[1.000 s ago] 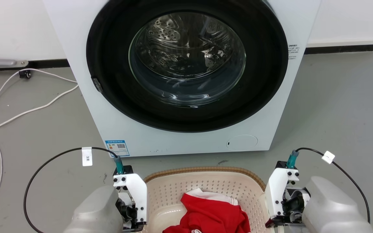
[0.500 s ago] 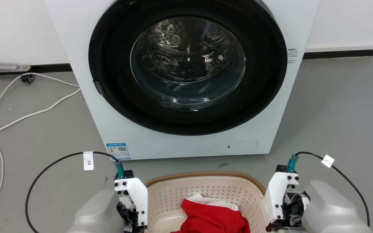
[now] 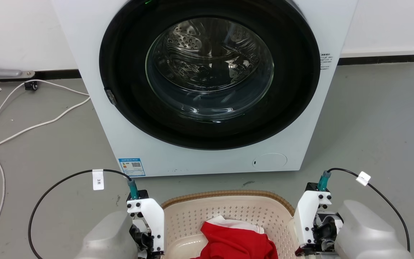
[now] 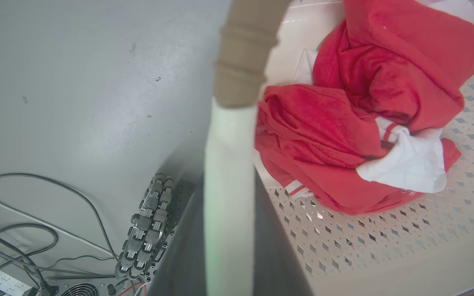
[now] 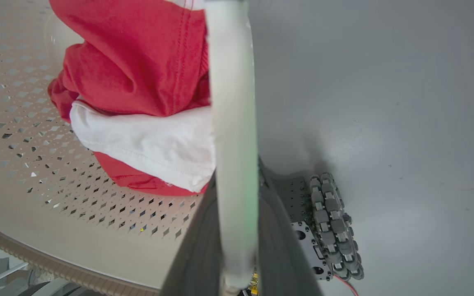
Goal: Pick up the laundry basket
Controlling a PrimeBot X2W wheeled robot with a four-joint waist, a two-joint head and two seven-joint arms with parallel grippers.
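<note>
White washer (image 3: 207, 90) stood by the wall; white cable (image 3: 31, 126) lay on grey floor (image 3: 372, 126) left of washer; red/white garment (image 3: 235, 241) lay in front of washer.

Smooth grey floor (image 3: 372, 126) all round, big white front-loading washing machine with a round dark-rimmed glass door (image 3: 207, 82) standing on it. Plain white wall (image 3: 20, 32) behind, black skirting strip (image 3: 376, 59) along its bottom, loose white cable (image 3: 34, 125) snaking across the floor on the left

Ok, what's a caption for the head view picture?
Left gripper and right gripper hold the laundry basket of red clothes facing the washing machine.
</note>
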